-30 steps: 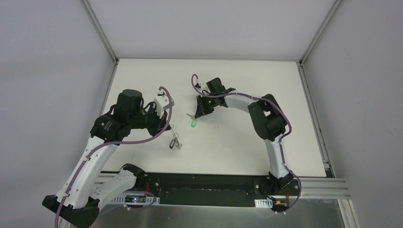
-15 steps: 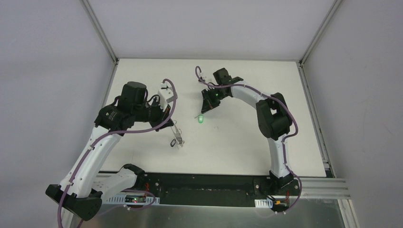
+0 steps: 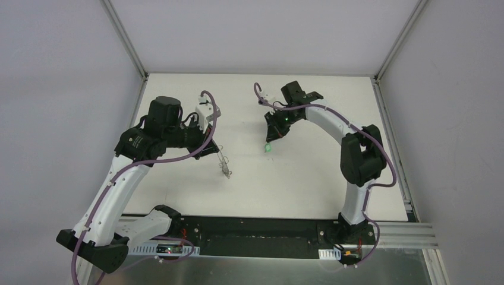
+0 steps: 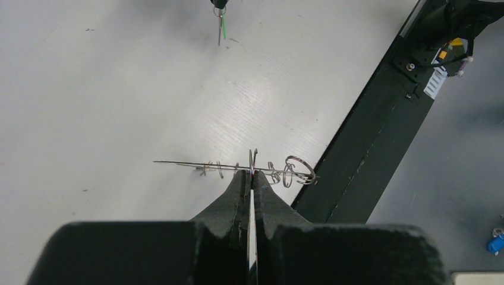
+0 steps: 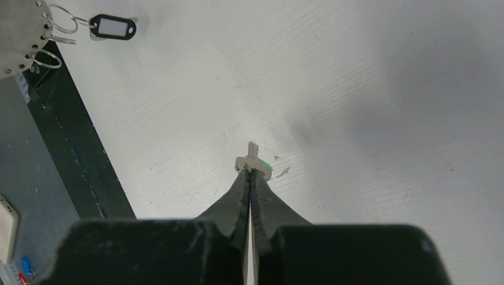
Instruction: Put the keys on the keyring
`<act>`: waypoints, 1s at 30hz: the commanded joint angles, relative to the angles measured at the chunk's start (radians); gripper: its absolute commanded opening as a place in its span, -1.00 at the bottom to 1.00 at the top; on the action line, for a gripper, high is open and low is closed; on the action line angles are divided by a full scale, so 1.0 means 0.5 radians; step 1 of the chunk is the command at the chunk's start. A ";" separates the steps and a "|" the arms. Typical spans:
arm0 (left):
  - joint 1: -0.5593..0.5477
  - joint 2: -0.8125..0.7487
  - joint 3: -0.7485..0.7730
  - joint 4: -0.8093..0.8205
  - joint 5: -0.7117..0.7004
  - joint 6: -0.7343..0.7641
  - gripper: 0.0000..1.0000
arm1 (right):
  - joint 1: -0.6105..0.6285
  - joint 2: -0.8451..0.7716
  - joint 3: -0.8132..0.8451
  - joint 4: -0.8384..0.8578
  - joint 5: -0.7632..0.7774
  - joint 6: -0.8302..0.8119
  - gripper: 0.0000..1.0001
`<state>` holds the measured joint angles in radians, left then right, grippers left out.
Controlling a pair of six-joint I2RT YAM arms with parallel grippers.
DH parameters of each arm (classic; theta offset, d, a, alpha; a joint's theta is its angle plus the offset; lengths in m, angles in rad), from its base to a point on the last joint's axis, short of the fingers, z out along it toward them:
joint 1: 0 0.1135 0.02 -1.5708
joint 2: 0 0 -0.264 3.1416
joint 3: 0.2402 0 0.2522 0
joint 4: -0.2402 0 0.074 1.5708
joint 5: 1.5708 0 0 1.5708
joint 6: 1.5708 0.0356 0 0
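My left gripper (image 3: pixel 211 149) is shut on the keyring (image 3: pixel 224 164), a flat silver plate with small rings along its edge that slants down from it toward the table. In the left wrist view the keyring (image 4: pixel 208 165) shows edge-on across my shut fingertips (image 4: pixel 251 174), with small rings (image 4: pixel 297 169) at its right end. Its black oval tag (image 5: pixel 113 27) appears at the top left of the right wrist view. My right gripper (image 3: pixel 272 136) is shut on the green-headed key (image 3: pixel 268 147), well to the right of the keyring. The key (image 5: pixel 254 161) pokes out past the right fingertips (image 5: pixel 250 173), above the table.
The white table (image 3: pixel 309 178) is walled on three sides by grey panels. A black rail (image 3: pixel 255 228) with the arm bases runs along the near edge. That same black edge (image 4: pixel 380 107) lies close behind the keyring in the left wrist view.
The right arm has swung right and slightly back, carrying the key away from the keyring. The left gripper has shifted a little, and the keyring now hangs further right.
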<state>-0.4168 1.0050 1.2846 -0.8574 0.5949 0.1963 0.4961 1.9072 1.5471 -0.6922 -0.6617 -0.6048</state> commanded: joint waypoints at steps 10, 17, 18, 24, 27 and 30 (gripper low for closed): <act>-0.007 0.007 -0.035 0.037 0.057 0.066 -1.00 | -0.035 -0.471 -0.564 0.315 0.210 -0.057 -1.00; -0.007 0.068 -0.005 -0.032 0.065 0.209 -1.00 | -0.030 -0.531 -0.771 0.386 0.367 -0.002 -1.00; -0.007 0.092 0.017 -0.058 0.061 0.228 -1.00 | -0.031 -0.537 -0.808 0.396 0.373 0.002 -1.00; -0.007 0.143 0.050 -0.047 0.089 0.198 -1.00 | -0.031 -0.488 -0.922 0.476 0.377 0.074 -1.00; -0.007 0.100 0.004 0.026 0.106 0.164 -1.00 | -0.024 -0.403 -0.904 0.463 0.309 0.110 -1.00; -0.009 0.041 -0.053 0.091 0.127 0.147 -1.00 | -0.014 -0.324 -0.856 0.408 0.305 0.114 -0.99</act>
<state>-0.4179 1.0794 1.2697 -0.8806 0.6033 0.2771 0.4820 1.6993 1.0866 -0.4789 -0.4866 -0.5701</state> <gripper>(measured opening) 0.014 0.005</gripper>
